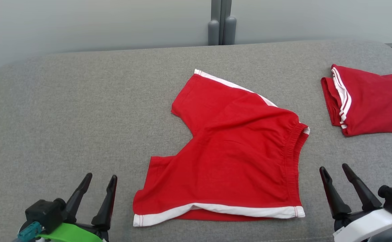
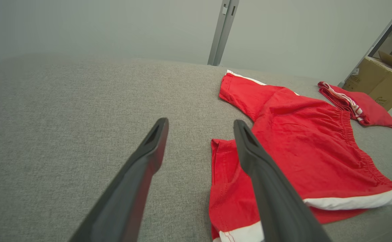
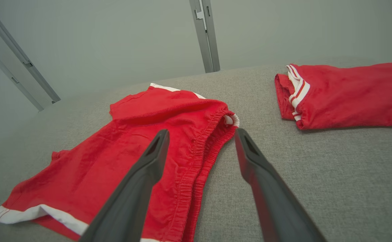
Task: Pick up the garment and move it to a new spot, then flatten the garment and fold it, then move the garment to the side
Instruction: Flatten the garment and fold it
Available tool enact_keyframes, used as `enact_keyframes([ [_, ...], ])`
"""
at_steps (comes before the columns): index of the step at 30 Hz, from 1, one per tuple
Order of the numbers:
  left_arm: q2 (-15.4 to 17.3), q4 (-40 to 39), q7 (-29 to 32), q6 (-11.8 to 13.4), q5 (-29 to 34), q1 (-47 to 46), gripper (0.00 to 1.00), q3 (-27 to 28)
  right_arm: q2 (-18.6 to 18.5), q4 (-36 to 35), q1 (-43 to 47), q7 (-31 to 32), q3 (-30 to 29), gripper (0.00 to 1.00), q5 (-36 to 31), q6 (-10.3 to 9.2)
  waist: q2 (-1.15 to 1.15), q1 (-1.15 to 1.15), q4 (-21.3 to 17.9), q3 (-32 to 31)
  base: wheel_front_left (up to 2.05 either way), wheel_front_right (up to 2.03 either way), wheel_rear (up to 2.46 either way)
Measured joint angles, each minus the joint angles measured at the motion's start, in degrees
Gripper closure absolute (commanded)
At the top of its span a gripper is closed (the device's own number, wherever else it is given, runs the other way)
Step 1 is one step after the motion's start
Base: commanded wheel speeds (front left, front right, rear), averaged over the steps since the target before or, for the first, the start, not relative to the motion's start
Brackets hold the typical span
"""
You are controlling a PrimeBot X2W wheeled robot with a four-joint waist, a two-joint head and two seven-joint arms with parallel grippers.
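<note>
Shorts [image 1: 236,158] of red cloth are spread near the middle of the grey fabric-covered tabletop [image 1: 65,111], roughly between the two pincers and a little beyond them. The elastic waistband is turned toward the robot's right, and the two legs are pointed toward its left, the farther one angled away toward the wall. A white band is carried along the near edge and another along the far edge (a strip of red is seen peeping out beneath the near band). The cloth is creased and not fully flattened.

The left pincer [image 1: 101,176] is seen at the lower left of the head view, just beside the near left corner of the shorts and apart from them. Its two dark fingers are spread wide and nothing is held between them. From its wrist, the left pincer [image 2: 200,122] is aimed across the bare grey surface, with the shorts [image 2: 303,144] lying to one side of it.

The right pincer [image 1: 334,167] is placed at the lower right, just beside the waistband, likewise spread wide and holding nothing. From its wrist, the right pincer [image 3: 201,131] is seen to the right of the waistband of the shorts [image 3: 132,144].

A second red garment [image 1: 374,101] with white stripes is laid folded at the far right, well apart from the shorts. A cardboard box [image 2: 377,84] is seen beyond the tabletop.
</note>
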Motion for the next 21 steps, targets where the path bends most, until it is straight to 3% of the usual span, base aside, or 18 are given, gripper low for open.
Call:
enact_keyframes([
  [8,-0.68,1.74,2.69,-1.71,0.08,0.14,0.0,-4.09,0.07,3.41,2.15,4.41,3.79,0.0,3.58,3.12,0.0,0.0,0.47,1.45,0.0,0.0,0.0],
  [21,-1.82,5.68,9.28,-3.13,-2.82,1.32,0.0,-7.16,0.48,5.88,1.77,8.92,6.39,0.0,6.55,4.13,0.0,0.0,0.56,3.53,0.0,0.0,0.0],
])
